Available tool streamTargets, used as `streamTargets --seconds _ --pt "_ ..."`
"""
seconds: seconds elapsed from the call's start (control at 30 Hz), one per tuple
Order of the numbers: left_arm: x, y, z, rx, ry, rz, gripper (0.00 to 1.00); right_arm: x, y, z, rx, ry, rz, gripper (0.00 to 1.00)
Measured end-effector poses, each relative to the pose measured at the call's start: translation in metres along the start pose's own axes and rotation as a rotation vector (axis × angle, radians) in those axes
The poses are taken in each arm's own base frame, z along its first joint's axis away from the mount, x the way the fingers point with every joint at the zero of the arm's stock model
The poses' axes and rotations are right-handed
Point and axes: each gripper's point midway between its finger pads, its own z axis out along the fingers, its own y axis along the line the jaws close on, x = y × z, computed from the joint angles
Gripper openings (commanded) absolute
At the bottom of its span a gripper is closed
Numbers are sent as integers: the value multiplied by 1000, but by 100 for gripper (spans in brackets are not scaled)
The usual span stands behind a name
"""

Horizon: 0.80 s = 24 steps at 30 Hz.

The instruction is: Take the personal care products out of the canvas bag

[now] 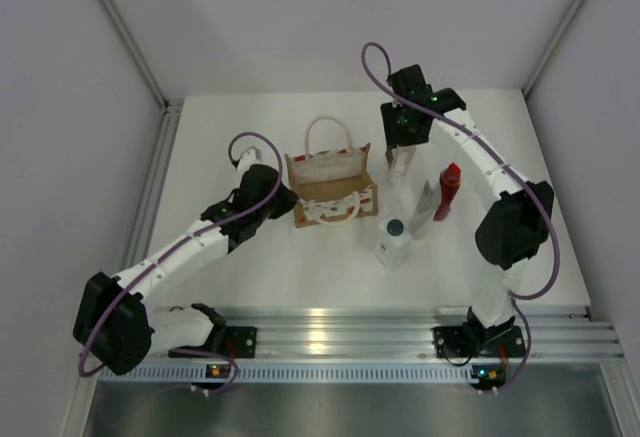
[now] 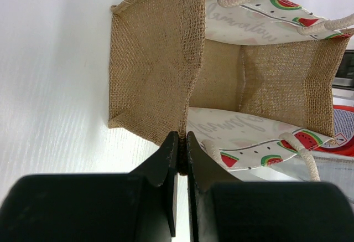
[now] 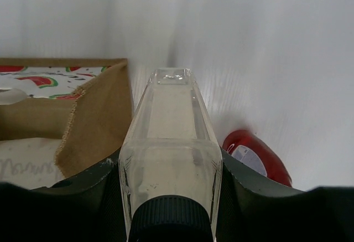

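The canvas bag (image 1: 330, 189) (tan burlap, watermelon-print sides, cream rope handles) is stood upright with its mouth open. Its left rim is pinched between the closed fingers of the left gripper (image 2: 182, 139). A pale square bottle (image 3: 171, 114) with a dark cap is clamped in the right gripper (image 3: 170, 167) just right of the bag, cap toward the wrist. Further right, the red bottle (image 1: 447, 190) is stood upright. The grey-white tube (image 1: 424, 210) is set on end just beside it, and a second white bottle (image 1: 393, 242), also dark-capped, is stood in front of the tube.

The white table (image 1: 250, 277) carries the canvas bag (image 1: 328, 175), a red bottle (image 1: 447, 192), a pale tube (image 1: 424, 210) and a dark-capped white bottle (image 1: 393, 241).
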Motion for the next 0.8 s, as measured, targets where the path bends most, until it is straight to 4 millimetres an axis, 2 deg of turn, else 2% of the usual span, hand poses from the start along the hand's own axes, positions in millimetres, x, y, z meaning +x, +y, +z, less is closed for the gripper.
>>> streamTargets --seconds 0.1,0.27,0.33,0.37,0.43,0.47,0.6,0.67,0.7,0.73,0.77,0.8 --pt "0 0 0 0 0 0 0 26 5 29 -8 72 -8 4" --pt "0 0 0 0 0 0 0 60 10 61 -19 148 -16 13" --pt "0 0 0 0 0 1 0 60 12 67 -22 138 -10 23" --pt "0 0 0 0 0 1 0 59 12 69 -23 133 -7 35" --pt "0 0 0 0 0 2 1 57 13 70 -25 123 -5 40" --pt "0 0 0 0 -1 5 3 57 13 71 -26 117 -4 46" --pt "0 1 0 -2 -2 10 16 54 14 72 -27 106 3 56" --pt "-1 1 0 -2 -3 14 23 48 14 71 -27 83 13 72" --pt "-1 1 0 -1 -4 18 27 45 14 69 -26 71 18 73" --pt "-1 1 0 -1 -5 21 31 41 14 65 -28 57 18 77" --pt "-1 1 0 -1 -5 26 42 38 13 61 -31 45 19 79" --pt "-1 1 0 -1 -5 33 48 34 13 55 -34 28 22 80"
